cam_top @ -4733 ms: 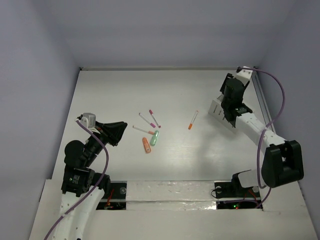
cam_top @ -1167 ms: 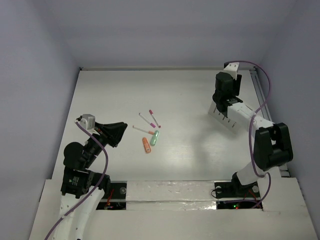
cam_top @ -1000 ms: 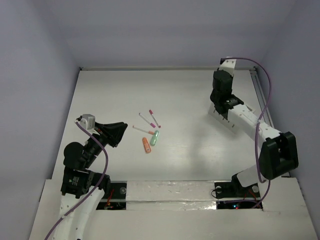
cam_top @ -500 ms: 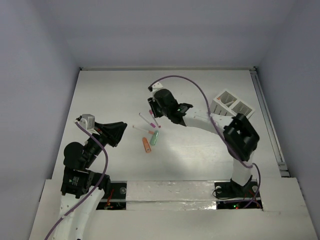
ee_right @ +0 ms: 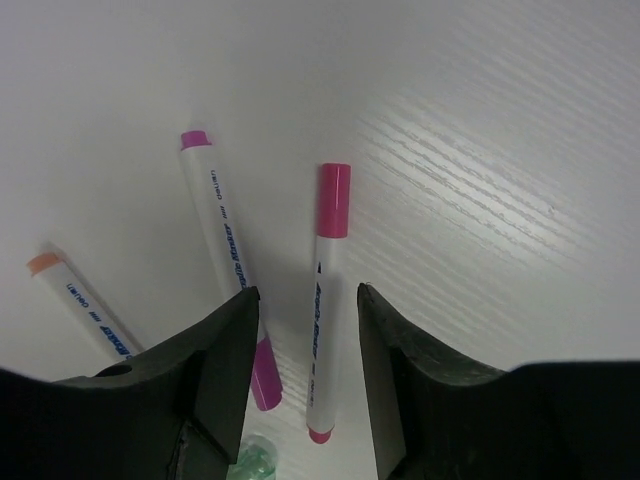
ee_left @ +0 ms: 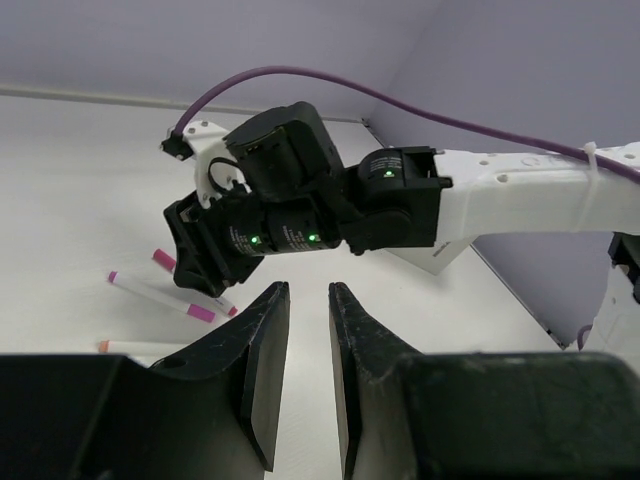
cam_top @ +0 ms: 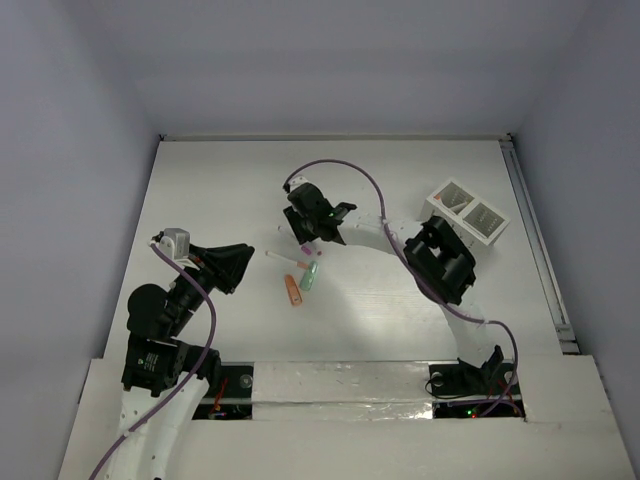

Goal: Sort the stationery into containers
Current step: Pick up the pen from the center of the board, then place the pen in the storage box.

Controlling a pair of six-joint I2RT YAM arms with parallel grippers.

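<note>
Now your right gripper [ee_right: 305, 293] has swung from the organiser box [cam_top: 466, 208]; its fingers stand wide astride a pink-capped pen [ee_right: 324, 250]. Your left gripper [ee_left: 308, 292] has narrow, empty fingers.

The mint-green marker [ee_right: 246, 466] cut by the bottom edge — orange-tipped pen [ee_right: 85, 303] half hidden.

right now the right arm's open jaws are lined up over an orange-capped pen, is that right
No. The open jaws are lined up over a pink-capped pen, not an orange-capped one; the right wrist view shows it. The orange-tipped pen lies off to the left in that view, outside the jaws.
</note>
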